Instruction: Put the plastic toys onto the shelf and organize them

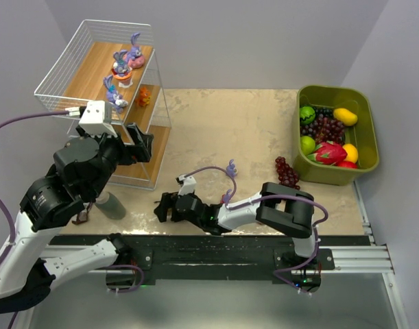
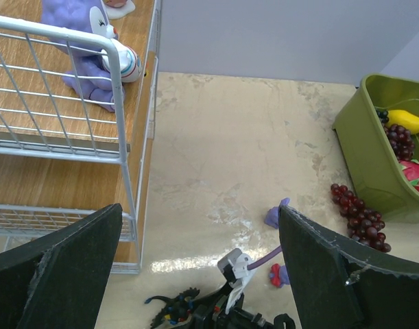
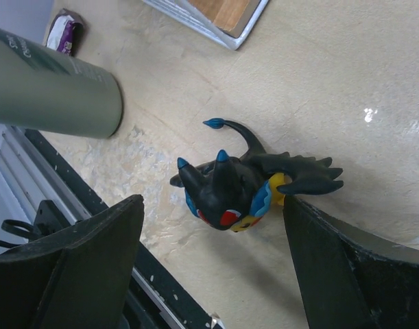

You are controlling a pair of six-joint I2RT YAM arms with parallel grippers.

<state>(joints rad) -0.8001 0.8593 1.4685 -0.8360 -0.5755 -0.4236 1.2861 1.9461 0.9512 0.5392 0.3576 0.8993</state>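
Hovering wide open, the right gripper point(image 3: 212, 226) brackets a black, blue-horned insect-like plastic figurine point(image 3: 243, 181) lying before the near corner of the white wire-and-wood stepped shelf point(image 1: 92, 68). Several purple bunny toys point(image 1: 130, 51) already stand on it; this one and a few others are not yet shelved. The figurine's long axis runs away from the shelf, head toward the near table edge

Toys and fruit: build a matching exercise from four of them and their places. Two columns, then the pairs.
1. orange toy
2. black toy
3. loose grape bunch
4. yellow fruit

A. inside the green bin
B. on the shelf
C. on the table, beside the bin
D. on the table, between the right tool's fingers

Pairs: 1-B, 2-D, 3-C, 4-A
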